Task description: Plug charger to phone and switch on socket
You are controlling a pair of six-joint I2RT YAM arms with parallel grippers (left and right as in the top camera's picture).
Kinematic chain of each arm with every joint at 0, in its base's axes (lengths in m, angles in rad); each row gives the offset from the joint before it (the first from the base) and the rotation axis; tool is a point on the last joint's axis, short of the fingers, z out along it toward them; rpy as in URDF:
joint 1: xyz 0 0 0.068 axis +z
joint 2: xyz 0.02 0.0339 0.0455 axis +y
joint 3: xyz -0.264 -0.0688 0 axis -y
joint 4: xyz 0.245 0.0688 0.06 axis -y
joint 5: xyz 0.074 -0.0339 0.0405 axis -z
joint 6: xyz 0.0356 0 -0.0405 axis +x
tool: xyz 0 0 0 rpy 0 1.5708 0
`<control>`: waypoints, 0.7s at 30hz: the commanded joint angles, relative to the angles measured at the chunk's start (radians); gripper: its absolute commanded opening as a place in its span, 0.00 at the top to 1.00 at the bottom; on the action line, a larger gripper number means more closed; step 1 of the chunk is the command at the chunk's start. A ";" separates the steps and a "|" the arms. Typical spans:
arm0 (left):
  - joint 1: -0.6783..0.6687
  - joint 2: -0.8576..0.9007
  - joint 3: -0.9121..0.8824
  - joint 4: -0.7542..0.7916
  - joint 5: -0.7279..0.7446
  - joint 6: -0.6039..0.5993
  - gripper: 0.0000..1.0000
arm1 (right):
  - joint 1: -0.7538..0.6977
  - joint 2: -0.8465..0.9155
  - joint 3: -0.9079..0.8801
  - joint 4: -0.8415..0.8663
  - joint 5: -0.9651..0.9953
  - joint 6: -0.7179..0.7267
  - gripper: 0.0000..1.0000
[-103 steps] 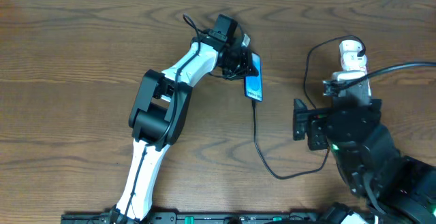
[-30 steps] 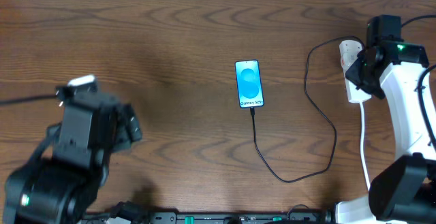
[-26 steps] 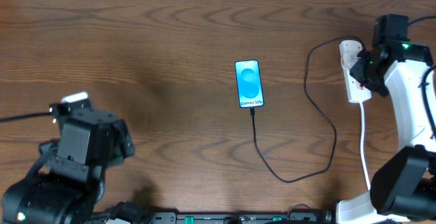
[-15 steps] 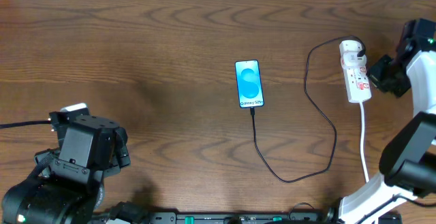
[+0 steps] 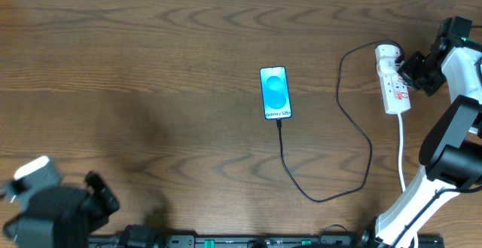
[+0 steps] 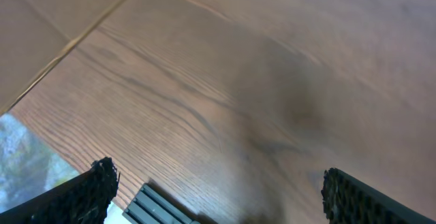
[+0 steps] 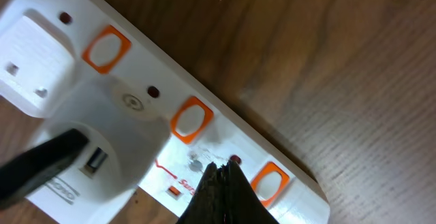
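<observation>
The phone (image 5: 275,92) lies face up mid-table, its blue screen lit. The charger (image 5: 325,197) runs as a thin black cable from the phone's lower end, loops right and climbs to its white plug head (image 5: 386,52) (image 7: 116,139), which is seated in the far end of the socket (image 5: 395,90). My right gripper (image 5: 407,75) (image 7: 221,171) is shut, its tip over the white socket (image 7: 225,125) between two orange switches. My left gripper (image 5: 98,195) (image 6: 218,203) is open with nothing in it, high over the table's front left corner, far from the phone.
A white cord (image 5: 401,154) leaves the socket toward the front edge. A grey rail (image 6: 153,209) runs along the table's front under the left gripper. The right arm (image 5: 452,139) stands along the right edge.
The left arm has pulled back toward the front left corner. The right gripper swung off the socket to the right, then came back a little over its edge, now shut.
</observation>
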 commanded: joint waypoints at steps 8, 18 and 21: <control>0.060 -0.285 0.001 -0.001 -0.021 -0.012 0.02 | 0.002 0.002 0.019 0.069 -0.039 0.013 0.99; 0.060 -0.341 0.001 -0.061 -0.021 -0.012 0.02 | 0.006 0.019 0.017 0.085 -0.025 0.016 0.99; 0.060 -0.341 0.001 -0.061 -0.021 -0.012 0.02 | 0.006 0.020 0.017 0.106 -0.031 0.018 0.99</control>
